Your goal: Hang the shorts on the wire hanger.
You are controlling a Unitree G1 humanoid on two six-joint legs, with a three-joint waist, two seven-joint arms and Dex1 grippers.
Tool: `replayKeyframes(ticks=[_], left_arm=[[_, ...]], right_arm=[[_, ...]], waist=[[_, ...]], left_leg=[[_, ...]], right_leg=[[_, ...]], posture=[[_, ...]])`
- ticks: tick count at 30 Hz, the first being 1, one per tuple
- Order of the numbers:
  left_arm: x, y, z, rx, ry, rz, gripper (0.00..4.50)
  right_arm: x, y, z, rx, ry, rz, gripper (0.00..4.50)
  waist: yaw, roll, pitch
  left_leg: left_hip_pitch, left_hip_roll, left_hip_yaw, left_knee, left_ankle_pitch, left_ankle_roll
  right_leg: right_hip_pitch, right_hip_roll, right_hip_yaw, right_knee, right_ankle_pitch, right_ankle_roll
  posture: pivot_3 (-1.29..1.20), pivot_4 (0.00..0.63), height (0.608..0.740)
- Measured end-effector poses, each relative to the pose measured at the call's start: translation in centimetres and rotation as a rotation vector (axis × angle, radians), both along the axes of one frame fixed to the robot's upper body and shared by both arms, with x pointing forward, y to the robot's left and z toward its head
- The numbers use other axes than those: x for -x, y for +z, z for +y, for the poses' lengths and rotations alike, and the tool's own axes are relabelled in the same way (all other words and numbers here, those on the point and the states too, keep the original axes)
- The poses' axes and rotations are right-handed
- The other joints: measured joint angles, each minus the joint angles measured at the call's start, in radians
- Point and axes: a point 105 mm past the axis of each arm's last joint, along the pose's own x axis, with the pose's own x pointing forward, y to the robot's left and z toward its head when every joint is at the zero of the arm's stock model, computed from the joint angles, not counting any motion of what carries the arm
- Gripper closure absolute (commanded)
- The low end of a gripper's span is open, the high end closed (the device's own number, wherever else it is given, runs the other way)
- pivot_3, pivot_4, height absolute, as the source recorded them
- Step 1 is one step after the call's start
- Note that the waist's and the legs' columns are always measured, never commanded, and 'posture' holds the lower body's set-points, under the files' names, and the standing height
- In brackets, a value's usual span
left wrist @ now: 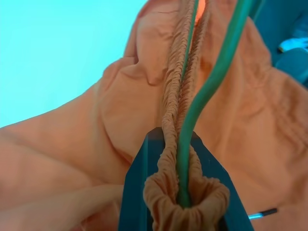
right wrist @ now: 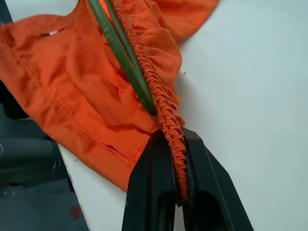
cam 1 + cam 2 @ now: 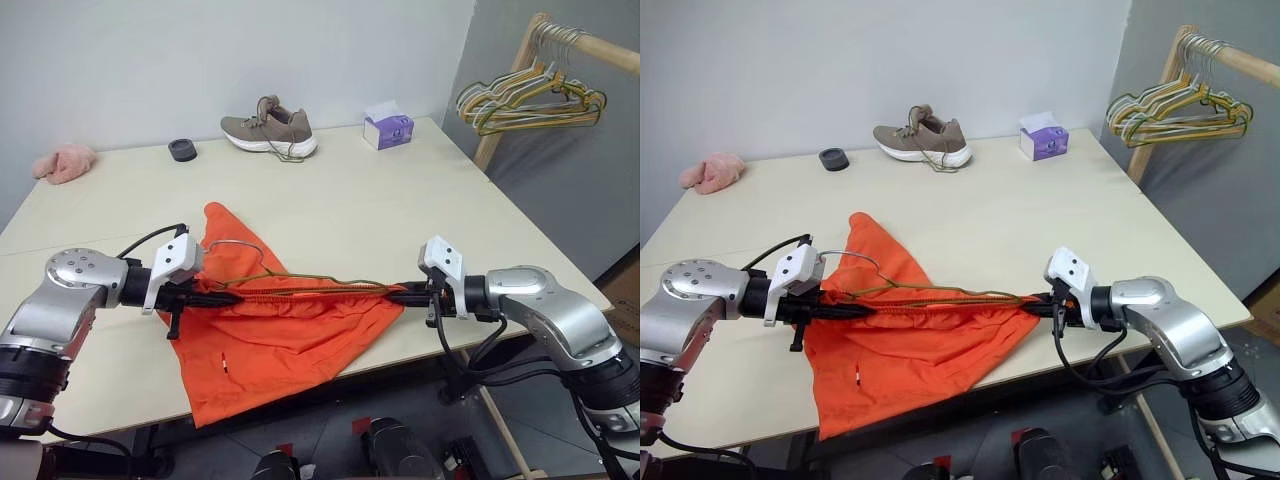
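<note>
The orange shorts (image 3: 280, 340) hang over the table's front edge, with their gathered waistband stretched taut between my two grippers. My left gripper (image 3: 225, 296) is shut on the waistband's left end (image 1: 168, 144). The olive-green wire hanger (image 1: 211, 82) runs into the fabric fold between the fingers. My right gripper (image 3: 405, 292) is shut on the waistband's right end (image 2: 175, 159), and the wire hanger (image 2: 125, 62) ends in the cloth just ahead of it. The hanger's wire (image 3: 300, 280) lies along the waistband, and its hook (image 3: 235, 243) curves over the shorts near my left gripper.
On the beige table (image 3: 400, 210) stand a brown shoe (image 3: 268, 130), a purple tissue box (image 3: 388, 128), a small black round object (image 3: 182, 150) and a pink cloth (image 3: 65, 162) along the far side. A wooden rack with bunched hangers (image 3: 530, 95) stands at the right.
</note>
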Motion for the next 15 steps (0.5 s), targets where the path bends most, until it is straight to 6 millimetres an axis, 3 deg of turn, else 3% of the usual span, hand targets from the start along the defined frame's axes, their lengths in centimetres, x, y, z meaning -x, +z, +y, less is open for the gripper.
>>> replayKeyframes(ticks=[7, 15], left_arm=[[0.6, -1.3, 0.2, -0.003, 0.003, 0.047, 4.5], [0.6, -1.3, 0.2, -0.003, 0.009, 0.048, 4.5]], right_arm=[[0.4, -0.6, 0.1, 0.043, 0.045, -0.059, 4.47], [0.5, -0.3, 0.1, 0.055, 0.071, -0.106, 4.47]], waist=[[-0.001, 0.0, 0.0], [0.0, 0.0, 0.0]], left_leg=[[0.0, 0.0, 0.0, 0.0, 0.0, 0.0], [0.0, 0.0, 0.0, 0.0, 0.0, 0.0]], right_leg=[[0.0, 0.0, 0.0, 0.0, 0.0, 0.0], [0.0, 0.0, 0.0, 0.0, 0.0, 0.0]], posture=[[-0.21, 0.032, 0.74], [-0.22, 0.035, 0.74]])
